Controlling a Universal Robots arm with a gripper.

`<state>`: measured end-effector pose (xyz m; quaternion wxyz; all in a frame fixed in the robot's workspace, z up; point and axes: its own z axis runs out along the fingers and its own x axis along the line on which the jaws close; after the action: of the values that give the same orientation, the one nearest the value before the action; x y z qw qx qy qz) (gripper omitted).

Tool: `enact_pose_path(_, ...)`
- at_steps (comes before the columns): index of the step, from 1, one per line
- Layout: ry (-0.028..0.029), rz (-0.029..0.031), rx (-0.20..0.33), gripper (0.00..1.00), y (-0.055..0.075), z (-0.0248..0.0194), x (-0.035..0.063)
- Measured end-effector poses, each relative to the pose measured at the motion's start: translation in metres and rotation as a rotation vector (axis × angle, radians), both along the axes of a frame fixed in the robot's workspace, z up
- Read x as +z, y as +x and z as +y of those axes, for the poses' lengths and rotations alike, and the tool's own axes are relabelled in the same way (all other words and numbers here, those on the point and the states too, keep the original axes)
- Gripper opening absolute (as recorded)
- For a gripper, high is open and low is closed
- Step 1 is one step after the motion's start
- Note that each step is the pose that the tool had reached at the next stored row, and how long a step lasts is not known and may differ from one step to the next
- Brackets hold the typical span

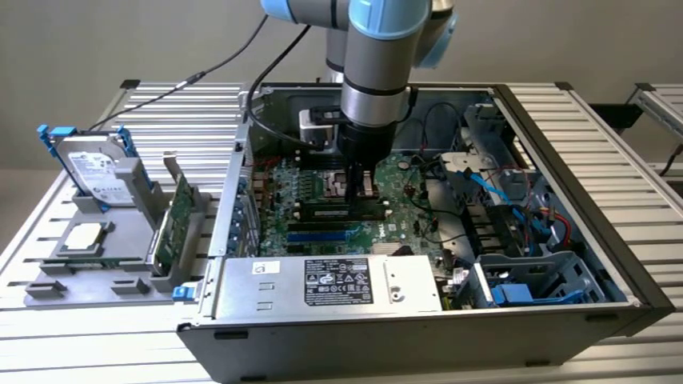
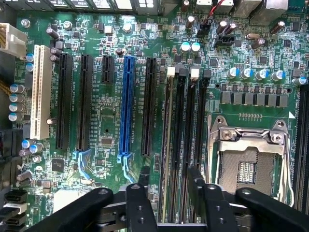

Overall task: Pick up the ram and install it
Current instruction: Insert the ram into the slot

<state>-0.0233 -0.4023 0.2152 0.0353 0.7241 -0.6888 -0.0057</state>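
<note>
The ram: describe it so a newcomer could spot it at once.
Find the open computer case; a grey holder tray sits beside it on the exterior view's left. The ram stands on edge in the memory slots beside the CPU socket. It is a long thin stick, unlike the silver hard drive in its blue frame.

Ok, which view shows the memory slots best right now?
The wrist view: the memory slots are seen from above, four dark parallel channels beside the CPU socket, with at least one memory stick in them. In the exterior view they show small and dark on the motherboard, partly behind the hand.
</note>
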Motion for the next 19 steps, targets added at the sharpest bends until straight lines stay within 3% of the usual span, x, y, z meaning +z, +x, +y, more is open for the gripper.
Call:
enact_pose_path(6, 0.0001, 0.0028, 0.0, 0.45, -0.005, 0.0, 0.0056)
enact_pose_path(19, 0.0006, 0.0177, -0.004, 0.45, -0.009, -0.0003, 0.0217)
